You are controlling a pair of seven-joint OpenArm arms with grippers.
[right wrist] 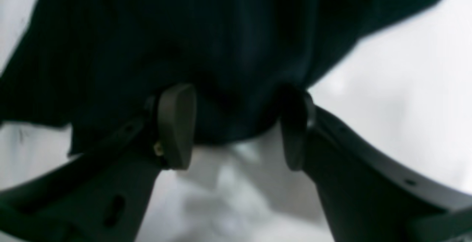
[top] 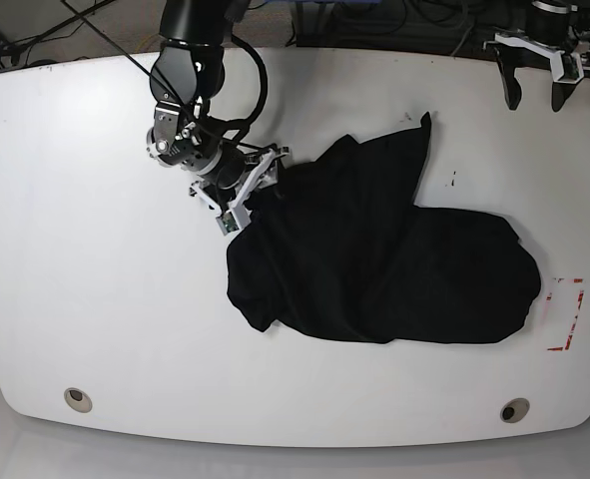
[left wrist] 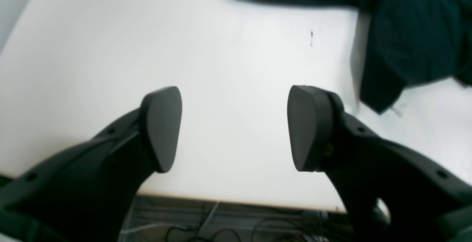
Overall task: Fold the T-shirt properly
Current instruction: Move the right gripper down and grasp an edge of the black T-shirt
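Base view says you're barely started: the large plain black soft-fabric T-shirt [top: 374, 259] lies bunched on the white tabletop [top: 95, 279], no clean fold yet. Its long axis runs from your right fingers [top: 250, 190] toward the far lower corner. Right fingers sit parted with cloth between them, gripping nothing; left fingers [left wrist: 236, 127] are wide, empty.

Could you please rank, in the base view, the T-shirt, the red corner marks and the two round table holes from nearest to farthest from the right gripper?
From the right gripper:
1. T-shirt, right at the gripper, table centre.
2. Left round hole, near-left edge.
3. Right round hole, near-right edge.
4. Red corner marks, far right side; close to the right hole, so these last two are hard to separate.
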